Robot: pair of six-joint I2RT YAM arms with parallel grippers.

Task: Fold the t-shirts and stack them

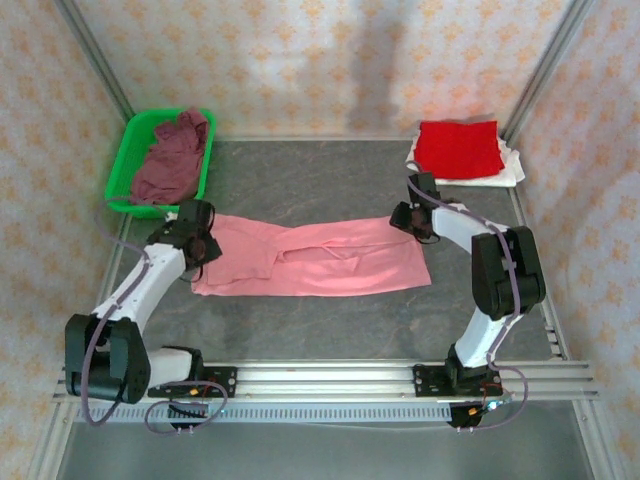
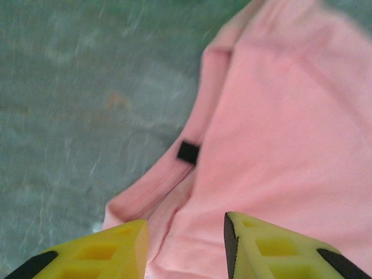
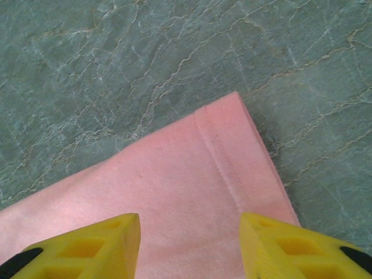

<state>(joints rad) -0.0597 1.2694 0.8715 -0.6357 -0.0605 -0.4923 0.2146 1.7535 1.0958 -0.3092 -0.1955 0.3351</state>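
A light pink t-shirt [image 1: 320, 258] lies folded into a long strip across the middle of the table. My left gripper [image 1: 200, 242] hovers over its left end, at the collar. In the left wrist view the gripper [image 2: 186, 232] is open, its yellow fingers [image 2: 261, 244] apart above the pink cloth near a black neck tag [image 2: 188, 152]. My right gripper [image 1: 410, 218] is at the shirt's far right corner. It [image 3: 190, 232] is open over the hemmed corner [image 3: 232, 157], holding nothing. A bright red t-shirt [image 1: 458, 148] lies folded on a white t-shirt [image 1: 510, 172] at the back right. A maroon t-shirt [image 1: 172, 155] is bunched in the basket.
The green plastic basket [image 1: 122, 170] stands at the back left corner. Metal frame rails [image 1: 535, 250] run along the table's sides. Bare grey tabletop [image 1: 320, 180] lies behind the pink shirt and in front of it.
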